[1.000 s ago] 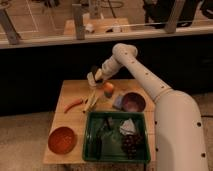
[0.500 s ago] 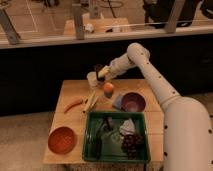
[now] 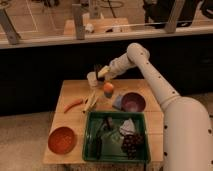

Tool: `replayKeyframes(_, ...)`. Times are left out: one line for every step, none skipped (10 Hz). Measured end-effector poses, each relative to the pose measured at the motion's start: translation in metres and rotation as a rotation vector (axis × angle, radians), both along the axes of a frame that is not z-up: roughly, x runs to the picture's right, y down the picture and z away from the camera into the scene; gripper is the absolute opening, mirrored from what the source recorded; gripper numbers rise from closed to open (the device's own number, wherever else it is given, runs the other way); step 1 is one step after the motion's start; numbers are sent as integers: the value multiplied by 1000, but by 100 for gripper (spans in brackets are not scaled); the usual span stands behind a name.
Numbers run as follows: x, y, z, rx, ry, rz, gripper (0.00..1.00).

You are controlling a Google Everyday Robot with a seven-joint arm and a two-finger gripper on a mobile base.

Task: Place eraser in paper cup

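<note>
The white paper cup [image 3: 92, 79] stands at the far edge of the wooden table [image 3: 75, 120], left of centre. My gripper [image 3: 99, 71] hangs just above and to the right of the cup's rim, at the end of the white arm that reaches in from the right. It is shut. A small dark block, the eraser [image 3: 96, 67], sticks up from its tip directly over the cup.
An orange fruit [image 3: 108, 88] sits right beside the cup. A purple bowl [image 3: 133, 102] and a grey-blue flat thing [image 3: 118, 103] lie to the right, a carrot [image 3: 73, 104] and a pale stalk [image 3: 91, 100] to the left. An orange bowl [image 3: 62, 139] and a filled green bin [image 3: 90, 142] stand in front.
The arm has straightened and risen, and the gripper has shifted slightly up and to the right above the cup. The objects on the table have not moved.
</note>
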State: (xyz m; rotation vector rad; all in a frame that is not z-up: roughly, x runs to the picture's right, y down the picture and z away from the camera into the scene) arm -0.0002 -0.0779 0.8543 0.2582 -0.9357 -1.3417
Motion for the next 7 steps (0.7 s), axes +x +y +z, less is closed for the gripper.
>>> replayKeyframes(-1, 0, -3, 0, -2, 3, 0)
replayKeyframes(-4, -2, -9, 4, -6, 15, 0)
replayKeyframes(-7, -7, -24, 13, -5, 42, 0)
replayKeyframes(-10, -10, -36, 19, 0, 62, 0)
replayKeyframes(-15, -11, -53, 25, 13, 92, 0)
replayKeyframes(-18, -7, -68, 17, 32, 133, 0)
replayKeyframes(-18, -2, -79, 1, 52, 178, 0)
